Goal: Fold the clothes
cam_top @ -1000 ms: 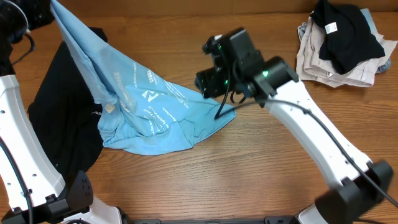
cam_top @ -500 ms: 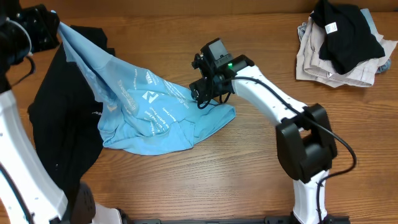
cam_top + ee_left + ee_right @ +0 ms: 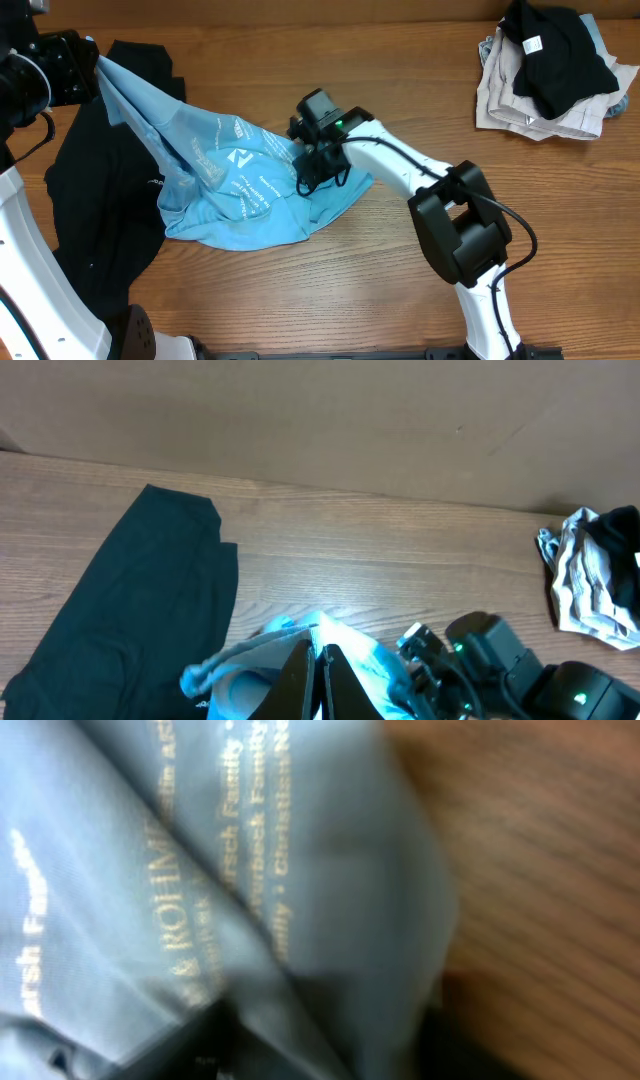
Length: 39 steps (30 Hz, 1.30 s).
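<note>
Pale-blue creased T-shirt (image 3: 235,195) clamped in left end effector (image 3: 318,662); right end effector (image 3: 308,172) over its folds, opening unclear

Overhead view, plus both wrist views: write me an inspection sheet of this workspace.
Surface: wooden table, no spills seen.
Job's things: light blue T-shirt crumpled, one corner lifted toward the left; black garment spread under its left part.
Clutter: pile of clothes, beige and black, at the far right corner.
Grippers: left gripper shut on the T-shirt's raised corner; right gripper low over the shirt's right edge, jaws unreadable.
Cables: black cable loops beside the right gripper, over the shirt.
Surroundings: plain brown wall behind the table.
</note>
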### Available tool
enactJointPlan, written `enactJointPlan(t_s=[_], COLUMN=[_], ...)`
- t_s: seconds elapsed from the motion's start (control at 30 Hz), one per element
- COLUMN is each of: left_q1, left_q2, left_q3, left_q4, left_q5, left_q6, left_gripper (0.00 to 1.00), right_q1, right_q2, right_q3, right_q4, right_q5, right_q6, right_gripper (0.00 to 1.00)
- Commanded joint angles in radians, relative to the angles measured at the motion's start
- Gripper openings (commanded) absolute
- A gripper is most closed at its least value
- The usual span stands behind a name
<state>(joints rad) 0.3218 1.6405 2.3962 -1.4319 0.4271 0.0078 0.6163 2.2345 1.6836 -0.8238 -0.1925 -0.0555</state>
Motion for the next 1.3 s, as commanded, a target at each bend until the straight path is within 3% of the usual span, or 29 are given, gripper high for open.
enactJointPlan(t_s=[0.0, 0.03, 0.33, 0.53, 0.67, 0.93, 1.13, 1.27], left_q1=[0.005, 0.005, -0.035, -0.167, -0.244, -0.263, -0.262, -0.261], left_q2=[0.002, 0.002, 0.002, 0.002, 0.003, 0.041, 0.106, 0.148], left_q3=[0.011, 0.011, 0.011, 0.011, 0.011, 0.01, 0.01, 0.01], left_q4=[0.0, 0.0, 0.022, 0.072, 0.098, 0.077, 0.055, 0.05], left_q5=[0.011, 0.011, 0.02, 0.019, -0.002, -0.034, -0.082, -0.118], left_q6=[0.031, 0.031, 0.031, 0.05, 0.076, 0.108, 0.173, 0.18], left_gripper=[0.04, 0.04, 0.04, 0.04, 0.04, 0.04, 0.04, 0.04], right_q1=[0.028, 0.023, -0.223, -0.461, -0.522, -0.311, -0.035, 0.076], right_q2=[0.013, 0.011, -0.166, -0.364, -0.469, -0.474, -0.45, -0.45], right_q3=[0.013, 0.019, 0.177, 0.297, 0.304, 0.208, -0.075, -0.185], right_q4=[-0.016, -0.027, -0.276, -0.446, -0.493, -0.526, -0.435, -0.344], right_q5=[0.025, 0.027, 0.03, -0.052, -0.127, -0.167, -0.169, -0.167], right_q6=[0.007, 0.014, 0.086, 0.061, 0.021, 0.056, 0.164, 0.21], right_gripper=[0.18, 0.04, 0.04, 0.04, 0.04, 0.04, 0.05, 0.38])
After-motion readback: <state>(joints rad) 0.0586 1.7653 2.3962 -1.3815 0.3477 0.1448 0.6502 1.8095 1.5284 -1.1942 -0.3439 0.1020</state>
